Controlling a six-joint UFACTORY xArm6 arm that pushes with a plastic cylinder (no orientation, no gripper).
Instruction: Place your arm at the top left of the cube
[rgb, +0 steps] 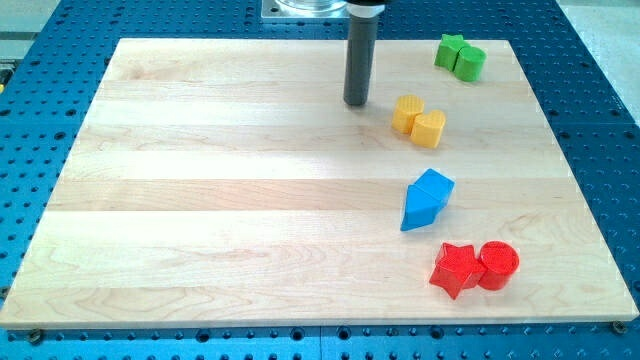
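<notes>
My tip (356, 103) rests on the wooden board (220, 180) near the view's top centre. The blue cube (435, 186) sits at the view's right of centre, joined to a blue wedge-shaped block (417, 213) just below-left of it. My tip is well above and to the left of the blue cube, apart from it. Two yellow blocks, a heart-shaped one (407, 112) and a hexagonal one (429, 129), lie between my tip and the cube, just right of my tip.
A green star (450, 49) and green cylinder (470, 62) sit at the top right. A red star (456, 268) and red cylinder (497, 264) sit at the bottom right. The board lies on a blue perforated table (600, 90).
</notes>
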